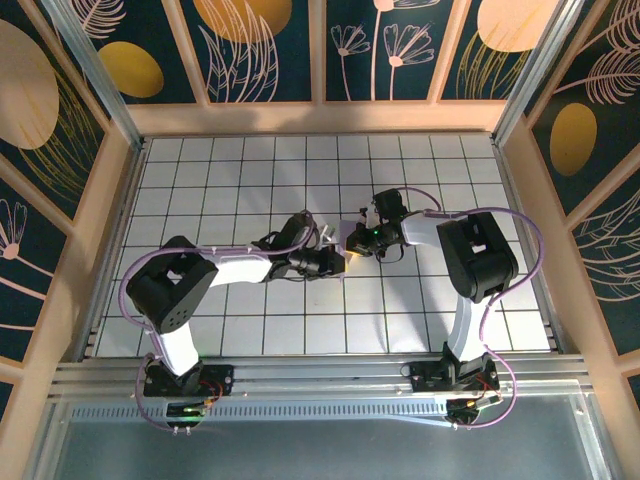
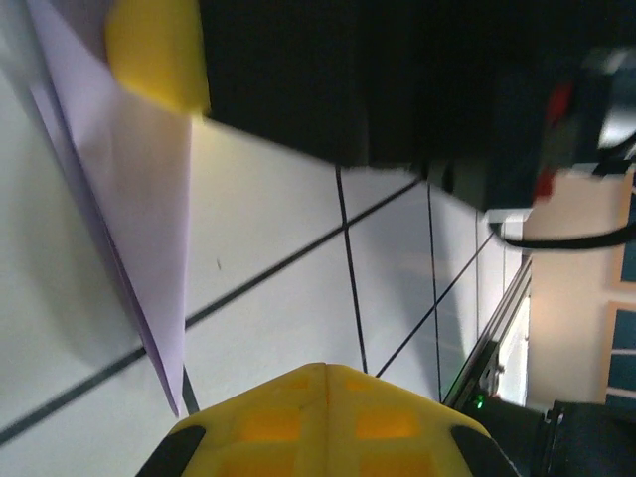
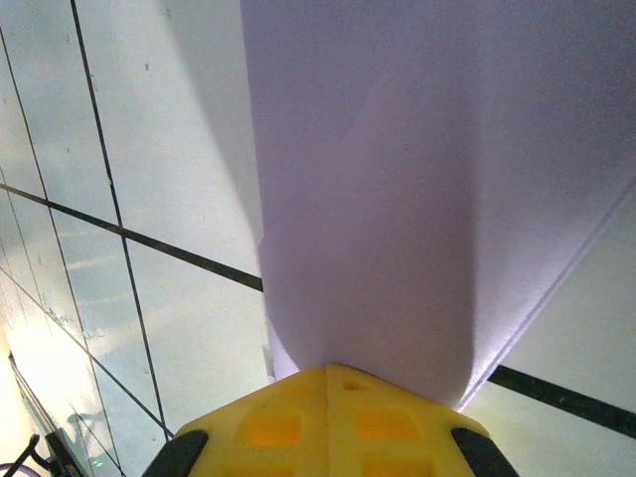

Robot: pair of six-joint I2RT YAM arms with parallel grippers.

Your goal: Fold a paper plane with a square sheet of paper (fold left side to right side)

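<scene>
The lavender sheet of paper (image 1: 351, 236) lies mid-table, folded into a narrow pointed shape with layered edges. In the right wrist view the paper (image 3: 427, 179) spreads out ahead of my right gripper (image 3: 326, 369), whose yellow fingers are shut, their tip resting against the paper's near edge. In the left wrist view the paper (image 2: 139, 199) runs down the left side to a sharp point, and the right gripper's yellow fingertip (image 2: 159, 50) rests on it. My left gripper (image 2: 324, 366) is shut with nothing in it, above bare tile right of the paper. Both grippers meet in the top view: left gripper (image 1: 346, 260), right gripper (image 1: 359, 243).
The table (image 1: 240, 180) is white grid tiles with black lines. The right arm's dark wrist body (image 2: 397, 79) is close beside the left gripper. An aluminium rail (image 2: 500, 323) borders the table, and wooden frame walls (image 1: 110, 180) enclose it on three sides.
</scene>
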